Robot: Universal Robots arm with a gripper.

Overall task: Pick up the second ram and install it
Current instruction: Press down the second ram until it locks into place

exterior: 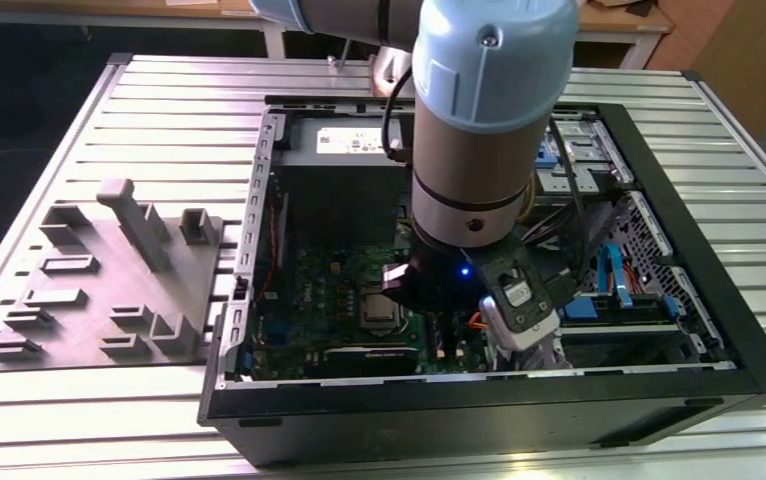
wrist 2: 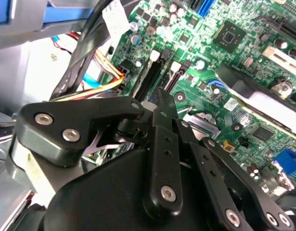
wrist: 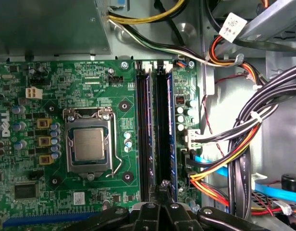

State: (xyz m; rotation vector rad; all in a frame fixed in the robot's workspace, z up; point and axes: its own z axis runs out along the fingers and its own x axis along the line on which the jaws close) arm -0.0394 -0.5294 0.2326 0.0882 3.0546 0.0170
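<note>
Black sheet-steel computer case (exterior: 703, 330) lies open on the slatted table in the exterior view. The pale blue robot arm (exterior: 490, 120) reaches down into it, and a grey moulded plastic tray (exterior: 103, 290) sits at the exterior view's left.

In the second wrist view the black gripper (wrist 2: 160, 96) has its fingers drawn together to a point, with nothing visible between them.

In the first wrist view the long dark second ram (wrist: 163, 130) stands in its slot on the green motherboard (wrist: 90, 86), just under the gripper tip. It looks light, stiff and brittle, best held by its long edges. The white board print is left unread.
</note>
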